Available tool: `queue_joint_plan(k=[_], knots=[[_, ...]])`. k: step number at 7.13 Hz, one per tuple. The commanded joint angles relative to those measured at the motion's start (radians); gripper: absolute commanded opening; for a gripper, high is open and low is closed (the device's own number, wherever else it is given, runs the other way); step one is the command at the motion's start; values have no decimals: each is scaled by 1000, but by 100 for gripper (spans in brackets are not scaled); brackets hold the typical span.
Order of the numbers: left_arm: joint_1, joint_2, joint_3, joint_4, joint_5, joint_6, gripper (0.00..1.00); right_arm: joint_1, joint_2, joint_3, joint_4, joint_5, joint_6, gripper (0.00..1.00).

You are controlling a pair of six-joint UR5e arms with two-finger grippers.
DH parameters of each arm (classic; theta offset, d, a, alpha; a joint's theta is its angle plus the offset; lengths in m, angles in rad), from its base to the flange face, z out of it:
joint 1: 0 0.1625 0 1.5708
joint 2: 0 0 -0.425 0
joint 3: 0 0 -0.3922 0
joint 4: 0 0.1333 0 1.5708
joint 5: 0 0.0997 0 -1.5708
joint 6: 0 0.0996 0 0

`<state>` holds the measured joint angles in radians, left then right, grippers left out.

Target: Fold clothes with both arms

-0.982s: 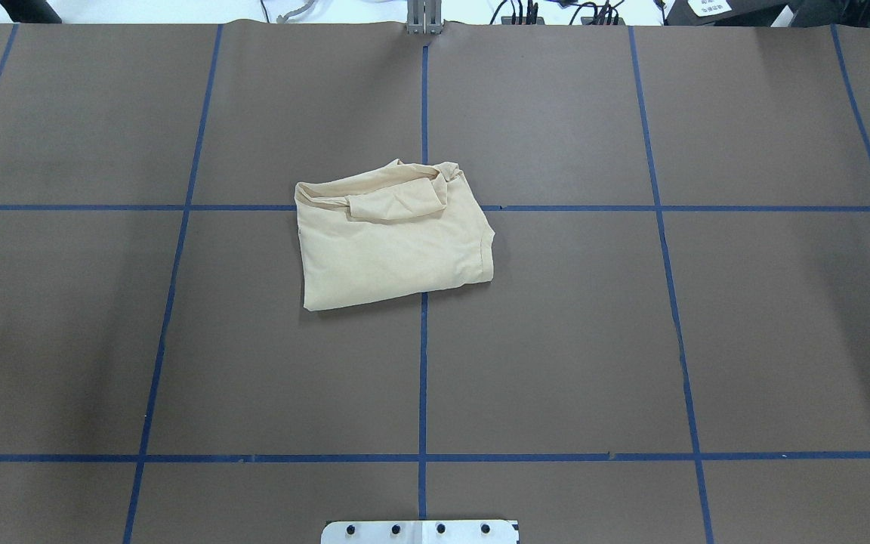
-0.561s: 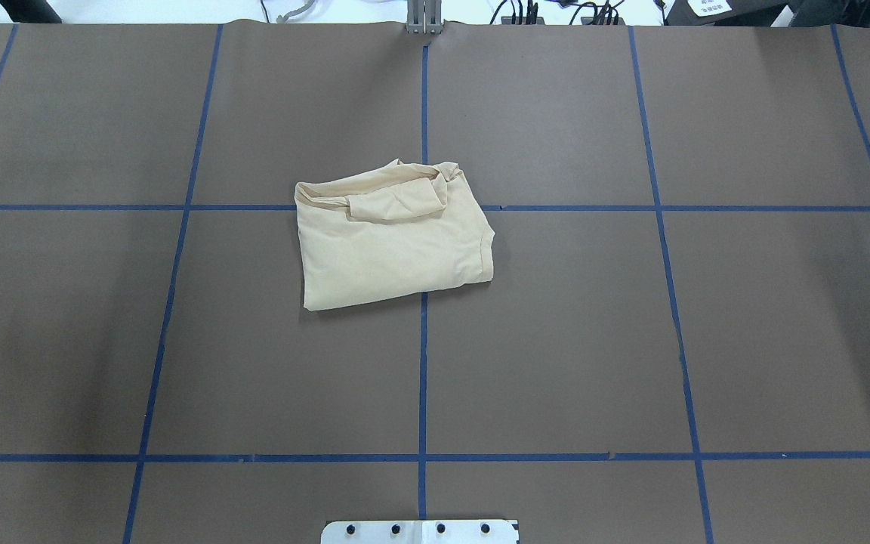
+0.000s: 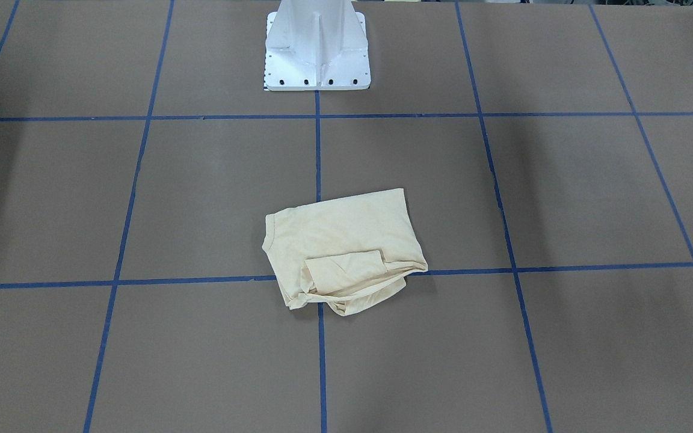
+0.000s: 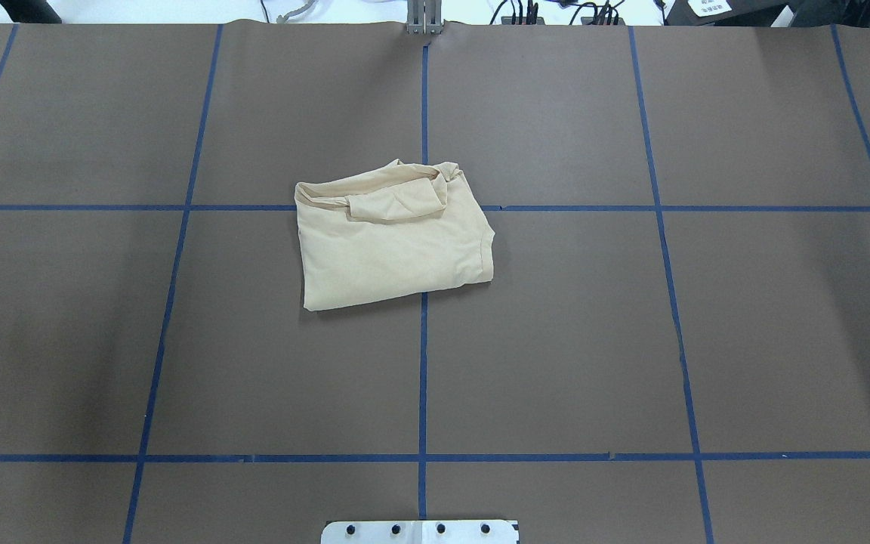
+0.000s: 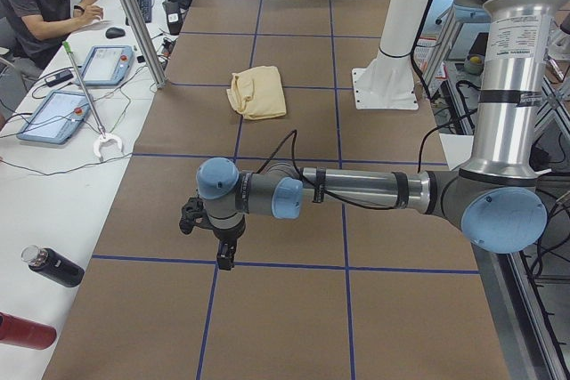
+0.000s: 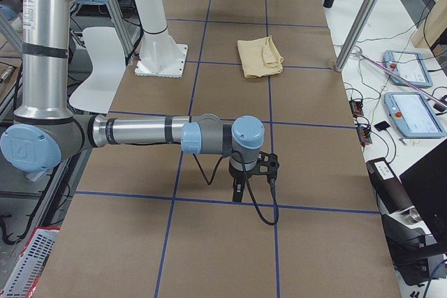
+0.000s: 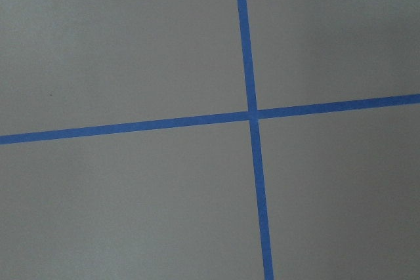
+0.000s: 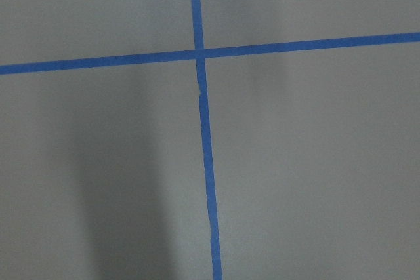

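The cream-yellow T-shirt (image 4: 393, 245) is lying folded in a compact bundle just above the centre of the overhead view, straddling a crossing of blue tape lines (image 4: 423, 363) on the brown table (image 4: 593, 340). The left gripper (image 5: 214, 238) and the right gripper (image 6: 253, 174) are hanging over bare table, well apart from it. I cannot tell how far either is parted. A white label (image 4: 709, 6) at the upper right is showing writing too small to read.
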<state>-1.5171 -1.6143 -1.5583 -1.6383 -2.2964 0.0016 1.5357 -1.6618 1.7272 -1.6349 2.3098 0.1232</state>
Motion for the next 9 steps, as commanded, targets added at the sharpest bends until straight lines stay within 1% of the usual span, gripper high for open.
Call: queue_joint_plan(k=[1,3,6,8,9], knots=[[0,2,-5,-2,0,6,100,0,25,-31,0,8,6,100],[0,-1,-8,-2,0,9,100,0,28,-32,1,34,4,100],[-2,2,-9,8,-2,9,100,0,28,-32,1,45,4,100],[-9,36,-8,9,-2,94,100,0,28,-34,16,59,6,100],[-9,36,-6,9,-9,95,100,0,27,-34,21,65,6,100]])
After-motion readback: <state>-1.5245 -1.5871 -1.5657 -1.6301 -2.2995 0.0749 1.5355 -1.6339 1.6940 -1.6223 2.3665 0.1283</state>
